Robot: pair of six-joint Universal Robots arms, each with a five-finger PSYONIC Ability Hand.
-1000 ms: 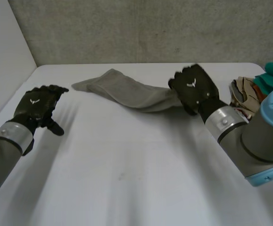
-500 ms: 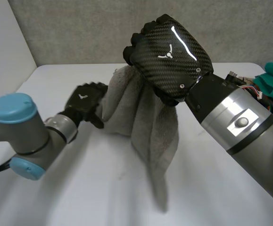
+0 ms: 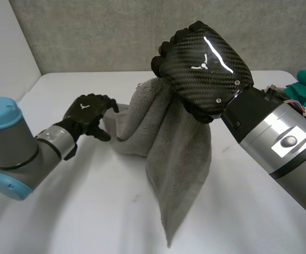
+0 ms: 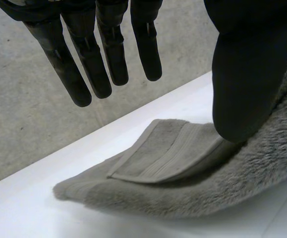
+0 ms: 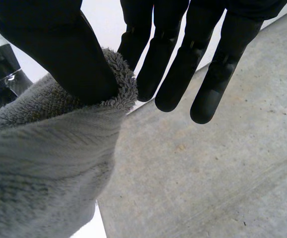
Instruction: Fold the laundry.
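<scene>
White table point(image 3: 84, 211); towel point(image 3: 178, 142) in right hand point(image 3: 205, 66)

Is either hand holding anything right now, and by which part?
The right hand holds the grey towel raised, its edge pinched between thumb and fingers. The left hand is open beside the towel's low end, holding nothing.

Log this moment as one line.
right hand: pinches towel, raised | left hand: open, beside towel | towel: hanging, end on table
</scene>
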